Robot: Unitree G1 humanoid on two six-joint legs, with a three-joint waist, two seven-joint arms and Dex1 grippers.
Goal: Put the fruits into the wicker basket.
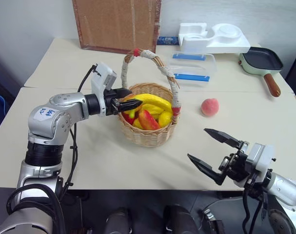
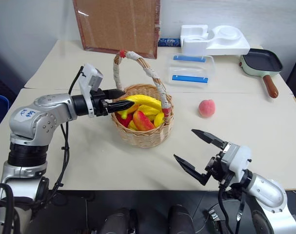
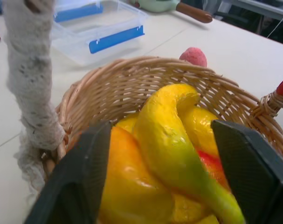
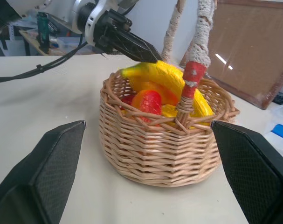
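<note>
I am holding my left claw over the near-left rim of the round tan woven wicker basket, which is standing in the middle of the picture. Its two black fingers are standing apart and are gripping nothing; the long curved bright yellow toy banana is lying just under them, inside the basket, on top of the orange-red and small yellow fruits. So I am judging that the banana is already delivered.

The small round pink-red peach is sitting alone on the pale desk, to the right of the basket and apart from it. My right claw is moving in the lower right of the picture, near the front edge of the desk, with its fingers spread wide and empty.

I am expecting the peach to be light and stiff, like a toy, with a smooth skin that can slip. Because it is round, it can roll away if I am pushing it from one side only. I am thinking the best hold is across its widest middle, one finger on each side.

There is open desk all around the peach, so the approach is free. The clear plastic box with blue strips and the green pan with a brown handle are standing further up, well apart. The tall arched handle is crossing the basket, so I should be dropping the peach beside this arch, not under it.
</note>
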